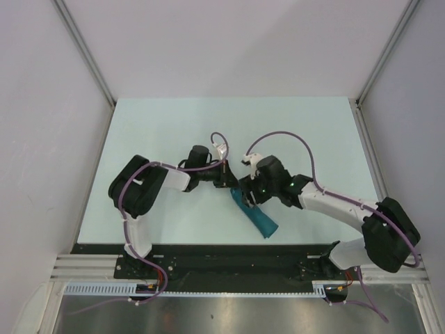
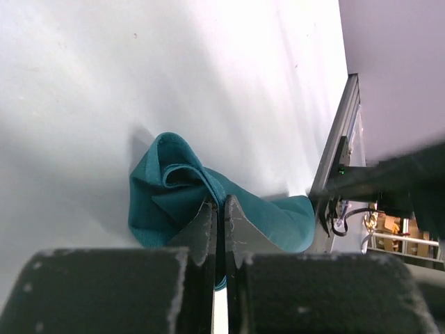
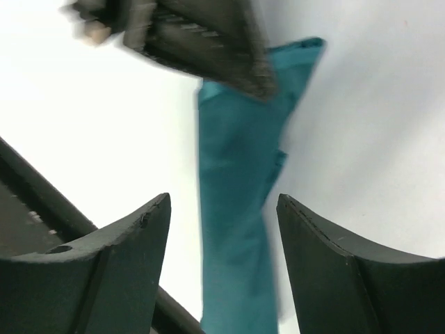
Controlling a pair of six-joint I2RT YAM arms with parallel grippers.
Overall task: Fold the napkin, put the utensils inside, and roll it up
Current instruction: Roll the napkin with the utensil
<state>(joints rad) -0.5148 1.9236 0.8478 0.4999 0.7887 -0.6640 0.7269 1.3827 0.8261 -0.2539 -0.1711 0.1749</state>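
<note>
While the left hand had its two dark fingers pressed together, it pinched a fold of the soft teal cloth napkin. The cloth bunched in loose, curled layers just beyond those fingertips and to their left, on the pale, smooth tabletop. The right hand was spread wide and gripped nothing. From its own wrist camera, the napkin ran as a long narrow band lengthwise through the gap between its two dark fingers, lying below them and touching neither, as far as could be seen. At the far end of that band, straight ahead of the right hand, the left hand appeared as a blurred dark shape on the cloth. From above, the two hands stood close together, nearly tip to tip, over one end of the napkin. The rest of the strip trailed away from them toward the near edge of the tabletop, beside the right forearm, its free end lying flat and well clear of both hands.
</note>
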